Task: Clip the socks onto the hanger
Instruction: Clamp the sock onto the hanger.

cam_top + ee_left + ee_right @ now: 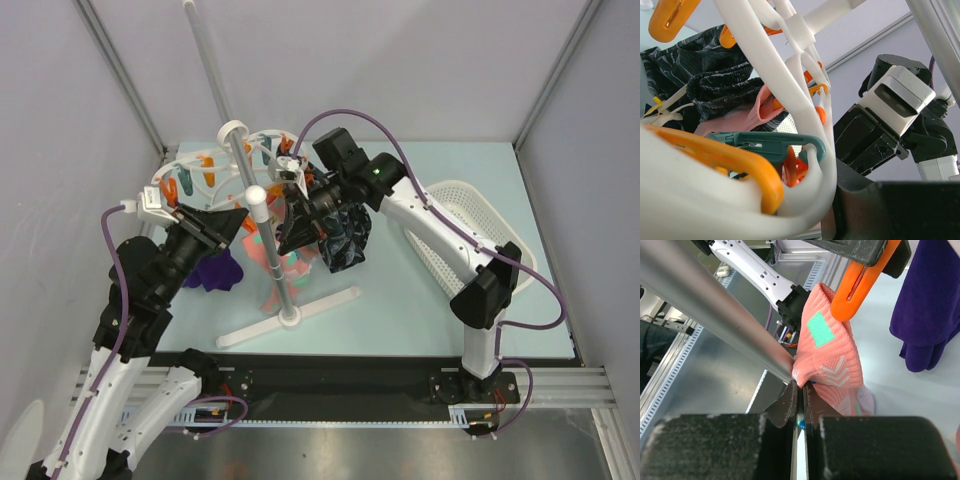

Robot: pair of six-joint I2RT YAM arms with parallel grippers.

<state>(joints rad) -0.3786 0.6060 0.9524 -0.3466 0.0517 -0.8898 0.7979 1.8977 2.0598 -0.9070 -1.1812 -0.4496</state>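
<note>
The white ring hanger [196, 160] hangs on the grey pole, its orange and teal clips crowding the left wrist view around the frame [790, 75]. My left gripper [226, 224] is shut on an orange clip on the ring; one dark finger [890, 210] shows beside the white plastic. My right gripper [801, 386] is shut on the edge of the salmon-pink sock [832, 350], right by the pole. An orange clip [860, 282] sits at that sock's top edge. The black-grey marbled sock [346, 236] hangs under the right arm, and the purple sock [214, 270] hangs on the left.
The grey pole [262, 225] rises from a white cross base [290, 318] between the arms. A white mesh basket [470, 215] stands to the right under the right arm. Grey enclosure walls close in the sides and back.
</note>
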